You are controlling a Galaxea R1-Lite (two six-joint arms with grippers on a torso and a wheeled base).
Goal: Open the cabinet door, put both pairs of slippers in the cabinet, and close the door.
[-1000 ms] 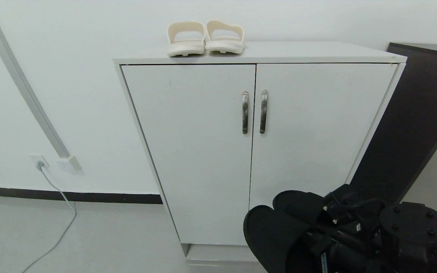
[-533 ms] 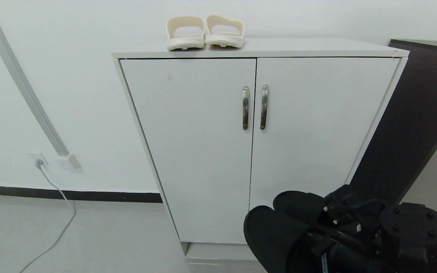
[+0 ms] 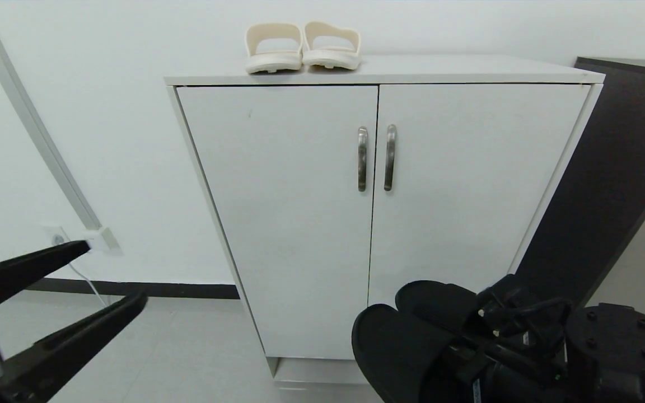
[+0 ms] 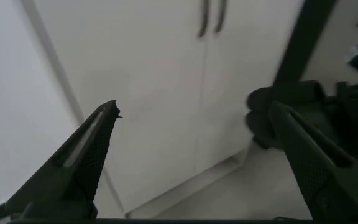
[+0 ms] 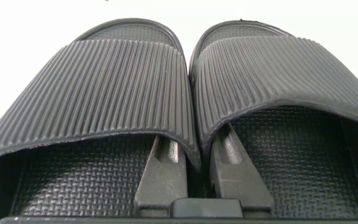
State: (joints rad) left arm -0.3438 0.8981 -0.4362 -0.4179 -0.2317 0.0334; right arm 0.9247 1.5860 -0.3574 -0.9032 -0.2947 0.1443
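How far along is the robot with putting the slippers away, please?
Nothing is finished: both cabinet doors are shut. In hand: the right pincer grips the black slippers low before them, and the left pincer hangs open. To do: open a door, stow the black pair and the cream slippers lying on top, close it.

From the head we look forward and slightly down at the cabinet (image 3: pixel 300 224) front, from some way back. Our left wrist camera looks along its spread jaws, lower and from the left, at the same doors and handles (image 4: pixel 202 18), sharing the black slippers (image 4: pixel 261 118) too. Our right wrist camera sits hard against those slippers' straps.
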